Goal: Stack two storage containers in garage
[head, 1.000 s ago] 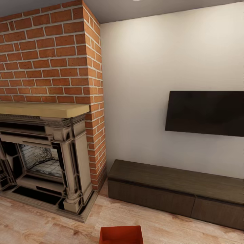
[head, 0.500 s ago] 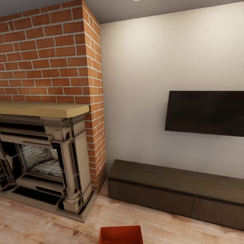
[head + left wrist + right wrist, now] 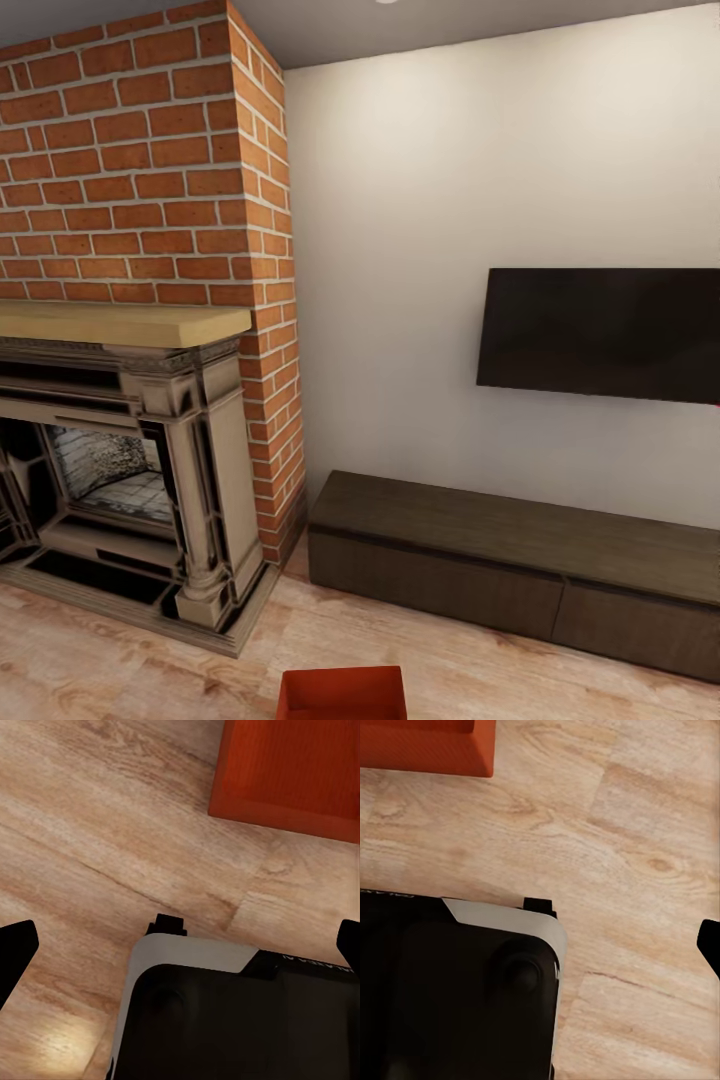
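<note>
Both our fingers [image 3: 16, 945] hang spread and empty over the planks [image 3: 112, 832]; our view has swung slightly right, the container [image 3: 342, 693] waiting ungrasped below.

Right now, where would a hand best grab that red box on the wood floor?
Probably the thin upright wall of the storage container, one finger inside and one outside, coming from above: it sits flat on the floor with its open top up. Neither hand is near it yet.
</note>
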You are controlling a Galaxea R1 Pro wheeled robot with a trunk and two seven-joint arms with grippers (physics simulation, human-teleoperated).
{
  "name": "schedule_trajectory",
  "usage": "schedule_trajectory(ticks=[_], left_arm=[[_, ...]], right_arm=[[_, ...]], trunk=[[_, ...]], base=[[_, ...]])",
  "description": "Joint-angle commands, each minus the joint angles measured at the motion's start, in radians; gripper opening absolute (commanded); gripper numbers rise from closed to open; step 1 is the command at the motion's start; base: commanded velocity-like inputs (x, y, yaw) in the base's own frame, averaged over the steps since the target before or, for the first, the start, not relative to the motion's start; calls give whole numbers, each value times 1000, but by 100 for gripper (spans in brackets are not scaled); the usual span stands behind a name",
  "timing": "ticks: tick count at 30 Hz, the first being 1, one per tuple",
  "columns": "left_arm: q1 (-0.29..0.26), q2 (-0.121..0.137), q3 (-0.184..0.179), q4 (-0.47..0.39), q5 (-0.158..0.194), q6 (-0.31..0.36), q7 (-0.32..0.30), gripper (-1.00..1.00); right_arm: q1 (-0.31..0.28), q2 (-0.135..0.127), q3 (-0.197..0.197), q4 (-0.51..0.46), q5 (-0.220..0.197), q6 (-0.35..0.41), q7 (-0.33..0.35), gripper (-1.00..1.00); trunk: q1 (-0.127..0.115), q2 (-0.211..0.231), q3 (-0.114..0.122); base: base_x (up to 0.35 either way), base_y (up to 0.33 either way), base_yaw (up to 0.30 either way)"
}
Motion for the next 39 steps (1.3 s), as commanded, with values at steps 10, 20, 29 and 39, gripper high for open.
schedule_trajectory(ticks=[10,20,29,39], left_arm=[[-1,0,5,0,4,-2,1,100],[-1,0,5,0,4,-2,1,100],[-1,0,5,0,4,-2,1,100],[-1,0,5,0,4,-2,1,100]], right_arm=[[-2,0,5,2,-1,-5,0,100],[-2,0,6,2,-2,-4,-1,100],[-1,0,6,2,-1,-4,-1,100],[-2,0,7,2,-1,-4,-1,100]], trunk=[[0,-1,-2],[0,-1,-2],[0,-1,-2],[0,-1,-2]], base=[[0,-3,0],[0,43,0],[0,89,0],[0,3,0]])
